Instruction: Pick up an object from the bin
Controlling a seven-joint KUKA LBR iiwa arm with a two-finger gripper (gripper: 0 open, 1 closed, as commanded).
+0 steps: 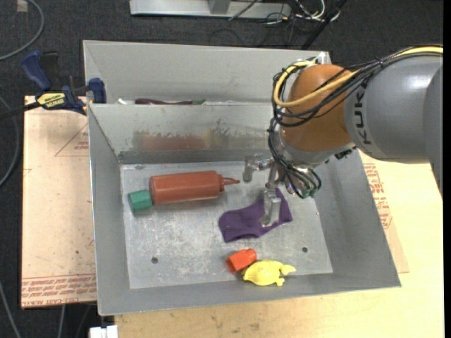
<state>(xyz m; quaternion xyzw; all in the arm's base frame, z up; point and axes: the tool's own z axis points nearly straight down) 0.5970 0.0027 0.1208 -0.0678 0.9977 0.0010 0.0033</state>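
Note:
My gripper (270, 213) hangs low in the right half of the bin, its fingertip down on the right part of a purple soft cloth-like thing (243, 223) that lies crumpled on the floor. To the left lies a red-brown squeeze bottle (184, 188) on its side, a green block at its left end and nozzle pointing right toward the gripper. In front of the purple thing sit a small orange block (241, 260) and a yellow toy (266, 274), touching each other.
The arm with its orange wrist cover and cables comes in from the right above the bin's right wall. The bin's sloped walls close in on all sides; bare floor lies at the front left.

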